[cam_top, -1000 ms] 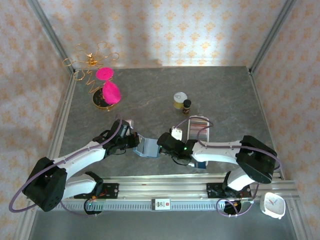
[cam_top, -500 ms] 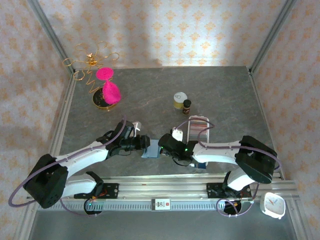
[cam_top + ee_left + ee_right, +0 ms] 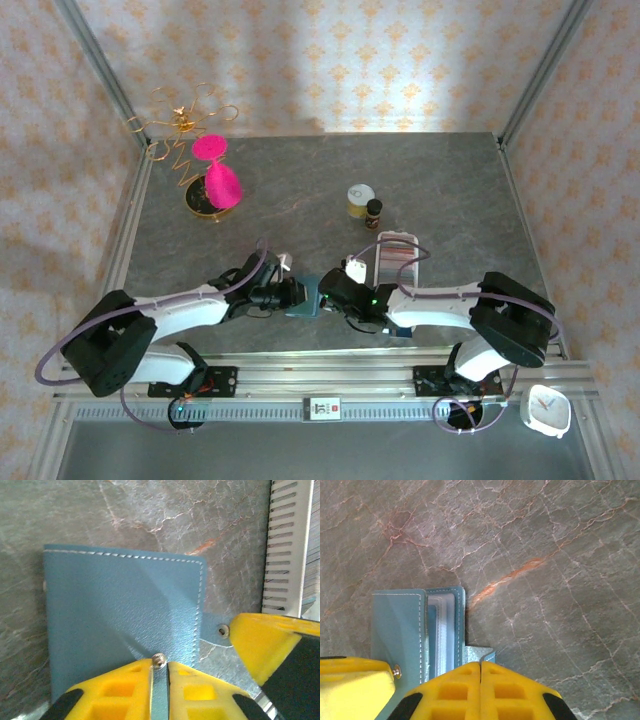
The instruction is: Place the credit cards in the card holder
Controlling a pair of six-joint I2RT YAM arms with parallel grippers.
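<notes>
Left gripper (image 3: 160, 666) has slid in, pinching holder (image 3: 120, 610) by its cover; right gripper (image 3: 480, 667) shut at its tab; lift slowly.

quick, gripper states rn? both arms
Left gripper: fingers closed, at the snap stud on the card holder cover.
Right gripper: fingers closed on the card holder's snap tab.

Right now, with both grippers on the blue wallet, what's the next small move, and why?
Probably swing the left gripper up and away to fold the cover open, while the right gripper holds the snap tab down. Both are pinched shut on the wallet, which lies folded on the table, so nothing can be slid in yet.
</notes>
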